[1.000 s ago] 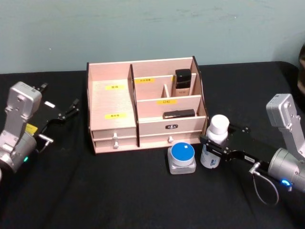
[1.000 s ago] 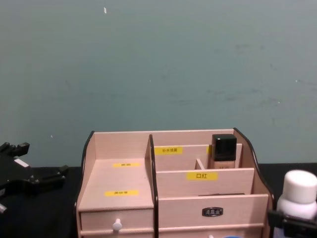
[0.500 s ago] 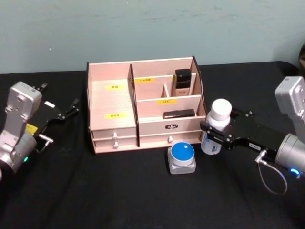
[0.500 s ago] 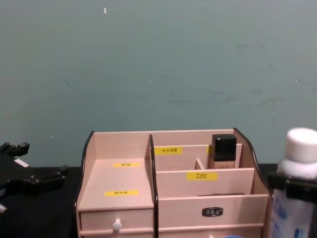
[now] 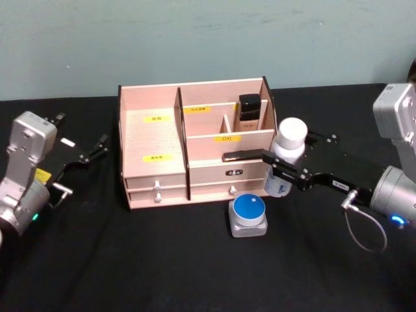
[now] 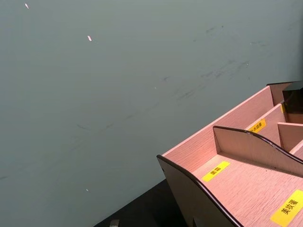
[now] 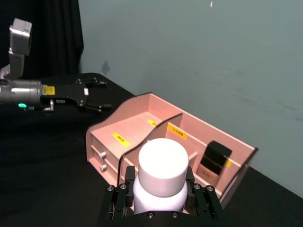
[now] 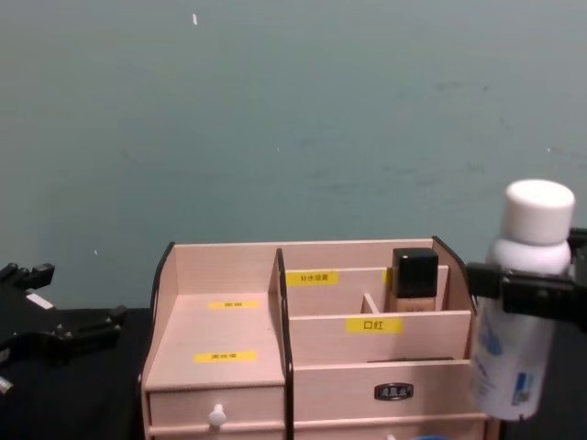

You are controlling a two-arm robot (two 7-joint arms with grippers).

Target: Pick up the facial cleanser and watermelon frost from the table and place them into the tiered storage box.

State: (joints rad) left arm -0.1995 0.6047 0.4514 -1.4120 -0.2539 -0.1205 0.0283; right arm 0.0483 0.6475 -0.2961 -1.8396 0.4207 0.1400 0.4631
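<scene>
White-capped bottle (image 5: 292, 134): held off the black table (image 5: 195, 273), just beside the right side panel of the tiered storage box (image 5: 153, 138); I cannot tell whether they touch. Its cap stands above the box's rim in the chest view, the body leaning slightly.

Handling (judged): rigid plastic, probably light, with smooth, likely slippery walls. The hold just under the shoulder looks sound.

My right gripper (image 5: 285, 174) is clamped around the bottle's upper body. The arm reaches in from the right, forearm near level.

Left gripper (image 5: 103, 145) is parked left of the box, fingers apart, holding nothing.

Blue-lidded jar (image 5: 247, 214) sits on the table in front of the box.
</scene>
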